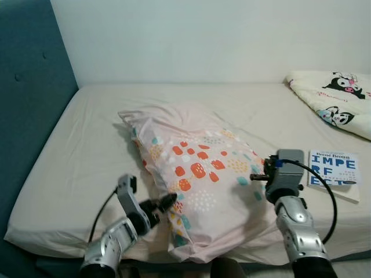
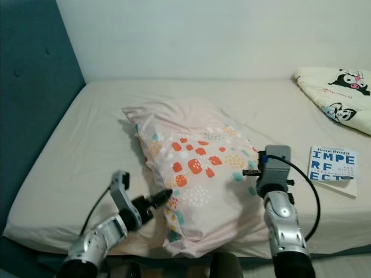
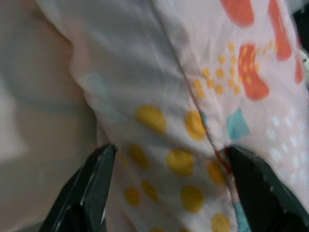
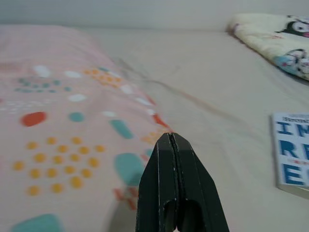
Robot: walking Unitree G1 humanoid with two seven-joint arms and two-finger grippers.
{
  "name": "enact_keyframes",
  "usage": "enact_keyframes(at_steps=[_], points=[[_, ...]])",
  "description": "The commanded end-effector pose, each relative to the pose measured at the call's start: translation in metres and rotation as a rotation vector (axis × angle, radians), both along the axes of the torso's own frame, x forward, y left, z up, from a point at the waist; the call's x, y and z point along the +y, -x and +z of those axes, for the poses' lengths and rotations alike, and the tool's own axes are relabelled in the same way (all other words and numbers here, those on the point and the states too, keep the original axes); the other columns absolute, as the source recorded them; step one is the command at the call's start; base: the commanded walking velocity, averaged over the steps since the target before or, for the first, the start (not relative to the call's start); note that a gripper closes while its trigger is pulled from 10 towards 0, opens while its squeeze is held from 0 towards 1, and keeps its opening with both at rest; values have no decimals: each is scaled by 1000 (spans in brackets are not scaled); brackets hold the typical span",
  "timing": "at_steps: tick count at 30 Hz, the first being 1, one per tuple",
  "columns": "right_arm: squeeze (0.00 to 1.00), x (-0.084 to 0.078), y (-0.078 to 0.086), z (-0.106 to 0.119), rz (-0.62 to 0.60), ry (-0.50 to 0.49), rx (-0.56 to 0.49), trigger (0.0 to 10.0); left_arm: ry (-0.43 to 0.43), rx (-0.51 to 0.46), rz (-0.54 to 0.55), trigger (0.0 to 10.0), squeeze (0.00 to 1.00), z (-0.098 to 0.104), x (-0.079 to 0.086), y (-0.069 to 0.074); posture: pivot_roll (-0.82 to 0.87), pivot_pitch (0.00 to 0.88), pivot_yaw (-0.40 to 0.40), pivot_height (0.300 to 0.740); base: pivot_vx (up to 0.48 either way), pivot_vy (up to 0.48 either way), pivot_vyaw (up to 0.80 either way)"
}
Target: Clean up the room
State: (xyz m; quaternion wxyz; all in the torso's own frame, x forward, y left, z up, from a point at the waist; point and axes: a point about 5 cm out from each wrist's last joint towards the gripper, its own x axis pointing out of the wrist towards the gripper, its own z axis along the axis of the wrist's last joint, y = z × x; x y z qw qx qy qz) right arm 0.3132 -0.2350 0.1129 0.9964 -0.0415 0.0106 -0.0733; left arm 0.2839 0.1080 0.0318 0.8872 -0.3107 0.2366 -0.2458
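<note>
A pink pillow (image 1: 197, 174) with orange, yellow and teal spots lies slanted across the middle of the bed (image 1: 93, 133). My left gripper (image 1: 168, 201) is at the pillow's near left edge. In the left wrist view it (image 3: 169, 159) is open, with the pillow's seam (image 3: 193, 96) between its spread fingers (image 3: 96, 179). My right gripper (image 1: 254, 176) is at the pillow's right side, pointing forward toward the wall. In the right wrist view it (image 4: 171, 140) is shut with nothing in it, just above the fabric (image 4: 63, 140).
A white and blue book (image 1: 332, 168) lies on the sheet to the right of my right arm. A cream blanket with cartoon prints (image 1: 336, 98) is bunched at the far right. A teal padded headboard (image 1: 29, 87) runs along the left, a white wall behind.
</note>
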Motion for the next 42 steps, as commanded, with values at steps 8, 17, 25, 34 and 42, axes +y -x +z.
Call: enact_keyframes(at_steps=[8,17,25,34,42], points=[[0,-9,10,-2,-37,-28,25,10000,361,90,25,10000,1000,2,-29,-4,-71,69,-19,584,0,0,0],[0,-4,17,-10,-36,-35,54,10000,535,84,-25,10000,1000,17,-52,-10,-79,82,0,584,0,0,0],[0,-1,22,-17,-37,-34,80,10000,487,44,-195,10000,1000,26,-84,-5,-88,85,11,584,0,0,0],[0,2,23,-19,-34,-32,97,10000,298,-49,-471,10000,294,31,-118,10,-93,75,11,584,0,0,0],[0,5,20,-19,-19,-24,104,10000,78,9,-364,10000,0,21,-126,0,-92,70,1,584,0,0,0]])
